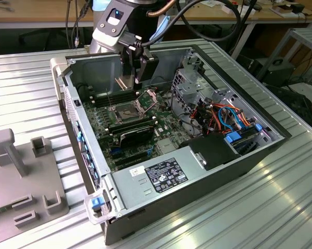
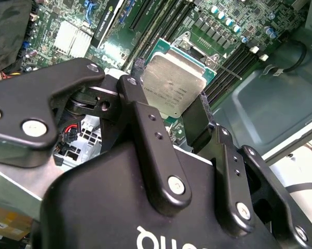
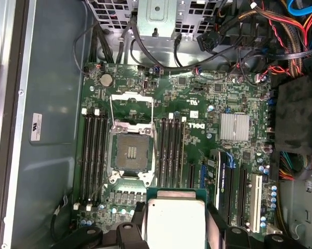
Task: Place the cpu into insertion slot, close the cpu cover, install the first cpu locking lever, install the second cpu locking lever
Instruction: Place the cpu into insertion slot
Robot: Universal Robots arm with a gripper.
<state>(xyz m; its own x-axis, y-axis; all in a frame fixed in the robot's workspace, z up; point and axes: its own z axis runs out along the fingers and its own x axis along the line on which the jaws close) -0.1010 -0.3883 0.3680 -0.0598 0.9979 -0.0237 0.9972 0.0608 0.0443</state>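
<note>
The arm reaches down into the open computer case (image 1: 197,202), wrist near vertical, with the gripper (image 1: 130,79) aimed at the motherboard (image 3: 197,104). Its 2 fingers (image 2: 140,106) clamp opposite edges of the chip (image 2: 175,85), whose silver face shows in both wrist views. The socket (image 3: 131,150) lies below the gripper, apart from the chip and uncovered. The cover (image 3: 131,98) stands swung open at the socket's far edge.

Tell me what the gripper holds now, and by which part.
The gripper holds the cpu, pinched by two opposite side edges between its fingers, silver face showing.
</note>
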